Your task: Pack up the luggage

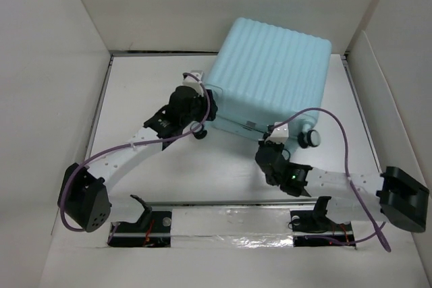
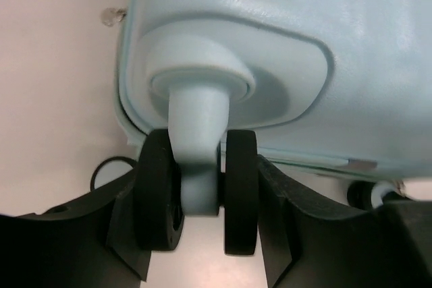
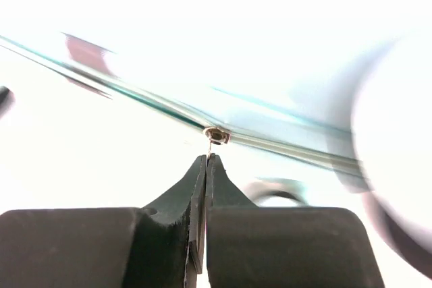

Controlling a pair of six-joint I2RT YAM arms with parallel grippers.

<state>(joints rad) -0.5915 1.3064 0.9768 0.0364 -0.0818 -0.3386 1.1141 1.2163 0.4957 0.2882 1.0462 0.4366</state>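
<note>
Right, the luggage point(image 1: 270, 65) lies closed and flat on the white table point(image 1: 202, 173). It fills the upper centre and upper right of the overhead view, ribbed shell facing up, turned a little askew to the table edges.

Down at its lower left corner, the left gripper point(image 2: 200, 180) is on a caster wheel point(image 2: 241, 193). In the left wrist view the twin black discs sit mid-frame with the pale blue stem between them, and a black finger point(image 2: 128, 220) presses against the outer face of each disc. So the jaws stand partly apart, clamped on that wheel.

Over at the lower edge of the case, right of centre in the overhead view, the right gripper point(image 3: 206, 166) has its nose against the seam. The right wrist view is washed out with glare, but the middle of the frame is readable. The two fingers are pressed together with no gap. Their tips pinch the thin metal zipper pull point(image 3: 212, 146) hanging from the zipper slider point(image 3: 217, 135), on the teal zipper line that runs diagonally across the frame.

A second caster point(image 1: 311, 138) sticks out at the case's lower right corner, just right of that gripper and apart from it. A purple cable point(image 1: 341, 139) loops above the right arm.
</note>
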